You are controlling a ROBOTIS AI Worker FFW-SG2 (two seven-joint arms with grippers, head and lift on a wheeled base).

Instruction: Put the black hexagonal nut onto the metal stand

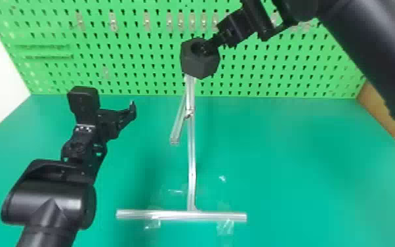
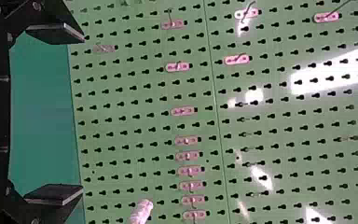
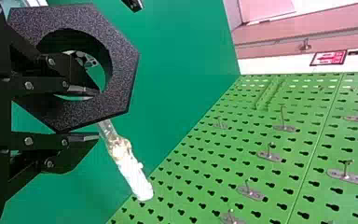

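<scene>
Right gripper (image 1: 210, 46) pinches nut (image 1: 200, 65), upper centre, near top of metal stand (image 1: 191, 147). Left gripper (image 1: 110, 100), left side, spread wide, empty.

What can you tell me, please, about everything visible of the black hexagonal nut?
The black hexagonal nut is a thick six-sided ring with a wide round hole; its face looks matte and finely speckled. The right gripper holds it above the table, one finger inside the hole, the other outside the ring. In the head view it overlaps the metal stand's upper part; whether they touch is unclear.
</scene>
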